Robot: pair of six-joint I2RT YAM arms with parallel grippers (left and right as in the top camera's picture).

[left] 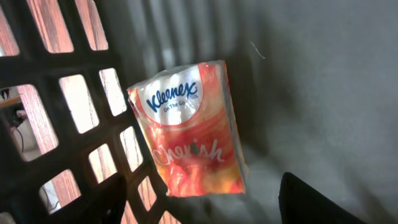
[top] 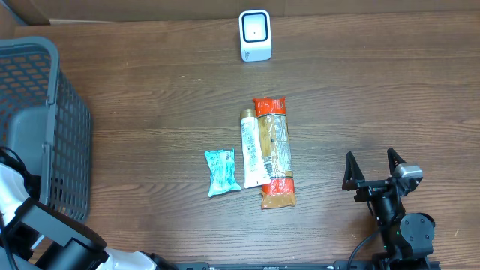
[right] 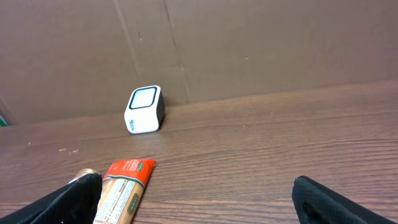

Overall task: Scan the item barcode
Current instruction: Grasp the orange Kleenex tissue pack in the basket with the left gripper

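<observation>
Orange tissue pack (left: 186, 127) lies against basket wall (left: 62, 62); left gripper (left: 200, 182) spread, empty, could snag that wall; right gripper (right: 196, 180) spread, empty.

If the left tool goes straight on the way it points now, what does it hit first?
Most likely the tissue pack, inside the basket right ahead of the left tool; depth is unclear.
</observation>
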